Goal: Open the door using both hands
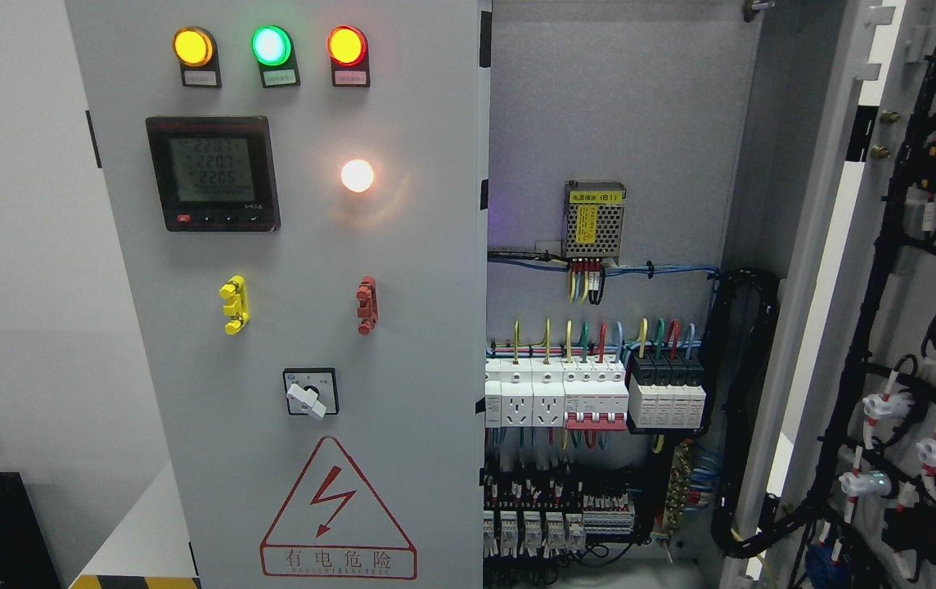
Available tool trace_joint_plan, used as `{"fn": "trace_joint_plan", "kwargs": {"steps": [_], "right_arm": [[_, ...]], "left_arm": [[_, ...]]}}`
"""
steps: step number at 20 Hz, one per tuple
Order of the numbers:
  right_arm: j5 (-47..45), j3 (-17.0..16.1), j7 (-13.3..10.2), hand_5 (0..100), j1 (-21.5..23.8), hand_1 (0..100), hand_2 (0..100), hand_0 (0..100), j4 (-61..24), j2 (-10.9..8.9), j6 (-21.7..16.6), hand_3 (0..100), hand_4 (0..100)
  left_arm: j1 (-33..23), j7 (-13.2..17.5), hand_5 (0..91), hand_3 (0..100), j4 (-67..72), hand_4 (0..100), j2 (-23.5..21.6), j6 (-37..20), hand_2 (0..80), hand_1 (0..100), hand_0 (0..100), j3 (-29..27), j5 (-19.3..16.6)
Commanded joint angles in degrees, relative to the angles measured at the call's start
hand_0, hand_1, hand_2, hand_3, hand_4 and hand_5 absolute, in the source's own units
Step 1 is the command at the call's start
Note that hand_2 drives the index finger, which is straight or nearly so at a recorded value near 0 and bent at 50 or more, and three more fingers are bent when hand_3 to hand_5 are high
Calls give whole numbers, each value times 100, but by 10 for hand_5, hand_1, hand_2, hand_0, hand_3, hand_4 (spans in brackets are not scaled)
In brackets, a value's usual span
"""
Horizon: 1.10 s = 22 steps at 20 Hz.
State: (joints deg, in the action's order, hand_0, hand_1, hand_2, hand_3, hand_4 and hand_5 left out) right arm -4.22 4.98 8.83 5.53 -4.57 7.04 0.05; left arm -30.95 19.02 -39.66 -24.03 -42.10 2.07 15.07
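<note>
Nearest the camera at far right, the opened right door point(918, 327) stands swung outward, its inner face carrying black wire looms and lamp backs. The closed left door point(288, 343) fills the centre-left, bearing three lit indicator lamps point(270, 46), a digital meter point(213, 173), a rotary switch point(310, 392) and a red warning triangle point(338, 511). Behind, the cabinet interior point(615, 123) shows a power supply point(595, 219) above rows of circuit breakers point(595, 393); neither robot hand appears, so their state cannot be told.
</note>
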Motion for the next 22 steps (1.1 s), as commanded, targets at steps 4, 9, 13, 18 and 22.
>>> {"fn": "trace_joint_plan", "kwargs": {"steps": [4, 9, 13, 18, 22], "right_arm": [[0, 3, -13, 0, 1, 389, 0, 120, 0, 0, -5, 0, 0], [0, -6, -13, 0, 1, 389, 0, 120, 0, 0, -5, 0, 0], [0, 3, -4, 0, 1, 389, 0, 120, 0, 0, -5, 0, 0], [0, 3, -4, 0, 1, 389, 0, 120, 0, -9, -5, 0, 0], [-18, -6, -4, 0, -17, 389, 0, 120, -105, 0, -5, 0, 0]], "left_arm": [[2179, -241, 0, 0, 4634, 0, 1734, 2113, 0, 389, 120, -339, -795], [3050, -521, 0, 0, 4626, 0, 2252, 3285, 0, 389, 120, -286, -1102], [3455, -575, 0, 0, 4590, 0, 2587, 3866, 0, 389, 120, -251, -1489], [3491, -917, 0, 0, 4328, 0, 2631, 4183, 0, 389, 120, -251, -1568], [3482, -909, 0, 0, 4213, 0, 2631, 4271, 0, 389, 120, -251, -1823]]}}
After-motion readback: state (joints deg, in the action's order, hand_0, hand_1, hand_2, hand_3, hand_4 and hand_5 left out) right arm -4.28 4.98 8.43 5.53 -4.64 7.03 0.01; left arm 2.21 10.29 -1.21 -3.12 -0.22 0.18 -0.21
